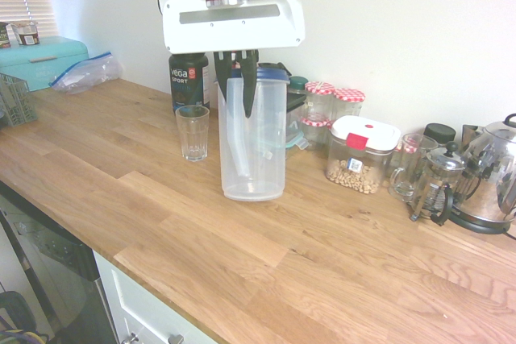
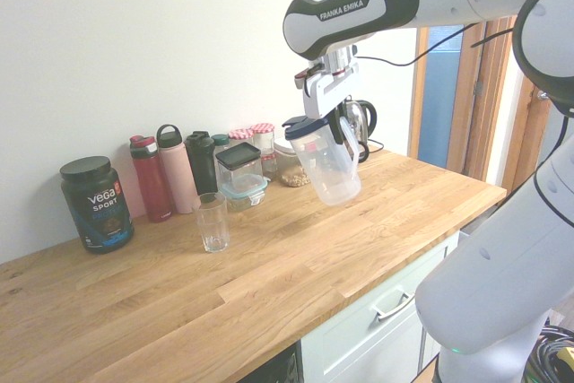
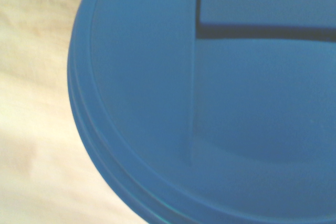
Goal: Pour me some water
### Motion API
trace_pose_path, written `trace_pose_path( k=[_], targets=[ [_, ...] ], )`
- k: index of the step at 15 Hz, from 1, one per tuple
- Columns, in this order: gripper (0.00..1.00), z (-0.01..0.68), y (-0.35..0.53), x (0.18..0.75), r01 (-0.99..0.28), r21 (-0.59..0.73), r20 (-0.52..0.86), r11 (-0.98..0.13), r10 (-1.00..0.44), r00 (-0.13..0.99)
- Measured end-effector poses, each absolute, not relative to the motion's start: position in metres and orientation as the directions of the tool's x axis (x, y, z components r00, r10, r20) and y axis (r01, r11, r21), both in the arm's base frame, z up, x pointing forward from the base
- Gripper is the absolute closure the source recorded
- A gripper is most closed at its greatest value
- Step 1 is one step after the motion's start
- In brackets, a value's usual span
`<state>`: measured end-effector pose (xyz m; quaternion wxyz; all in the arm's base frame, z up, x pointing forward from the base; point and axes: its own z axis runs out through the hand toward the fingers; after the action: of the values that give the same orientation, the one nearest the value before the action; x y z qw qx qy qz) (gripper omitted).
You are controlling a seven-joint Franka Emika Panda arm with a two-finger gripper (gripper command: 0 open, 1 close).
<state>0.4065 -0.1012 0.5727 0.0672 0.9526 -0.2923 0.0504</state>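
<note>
The job looks to be partway along: the pitcher (image 1: 264, 147) is in hand, but the pour itself is still to do. The gripper (image 2: 341, 132) is closed on the pitcher's handle side, its dark fingers coming down just beside the blue lid (image 3: 142, 98). The second exterior view shows the pitcher leaning, its lidded top towards the glass (image 2: 213, 223) and its base swung away, and I judge that it is off the wooden counter (image 1: 169, 223), though the gap beneath is hard to make out. The glass stands upright on the counter, near the pitcher but apart from it, close to the black Vega Sport tub (image 1: 189, 82) in the first exterior view. No stream shows between the two, and the glass looks empty. How much water the pitcher holds I cannot tell through its cloudy wall, nor whether the lid's spout is open — and that matters, because a closed one would stop the pour. What is left, as I see it, is to bring the lip over the glass, tip further and slowly, stop before the glass brims, then level the pitcher and set it down. The lean already there calls for care — tipping more before the lip is over the glass could wet the counter.
</note>
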Motion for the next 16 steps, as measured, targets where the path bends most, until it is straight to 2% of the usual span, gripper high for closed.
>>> trace_pose_path(
  k=[6, 13, 16],
  targets=[
    [1.00, 0.533, -0.117, 0.413, -0.739, -0.098, 0.267, -0.667, -0.733, 0.626],
    [1.00, 0.494, -0.162, 0.383, -0.834, -0.310, 0.399, -0.456, -0.859, 0.321],
    [1.00, 0.484, -0.162, 0.378, -0.851, -0.299, 0.375, -0.432, -0.873, 0.311]
  ],
)
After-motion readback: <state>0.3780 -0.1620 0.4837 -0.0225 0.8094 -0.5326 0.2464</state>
